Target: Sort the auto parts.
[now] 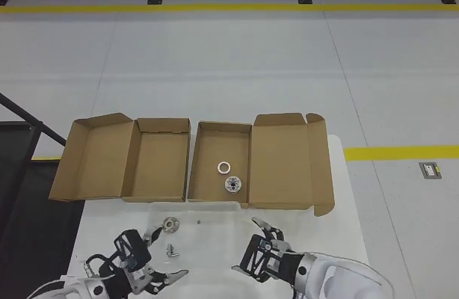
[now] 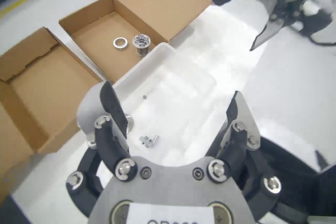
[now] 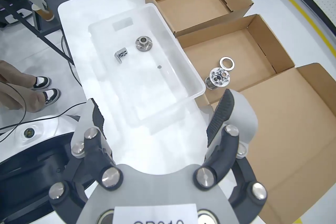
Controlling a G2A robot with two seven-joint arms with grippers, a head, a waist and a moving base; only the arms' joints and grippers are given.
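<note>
Jaws of both arms hang spread and empty over the near side of the white bench (image 3: pixel 74 25), the left jaws above the clear tray (image 3: pixel 187 57) and the right jaws just beside its near right corner. Inside the tray lie a flanged metal hub (image 3: pixel 143 43), an L-shaped bracket (image 3: pixel 120 55) close beside it, and a small dark speck (image 3: pixel 159 67) set apart from both. Two open cardboard boxes stand side by side beyond the tray. The right box (image 3: pixel 267 41) holds a flat metal ring (image 3: pixel 227 63) and, next to it, a spool-shaped part (image 3: pixel 216 79). The left box (image 3: pixel 194 4) sits with its lid folded back.
</note>
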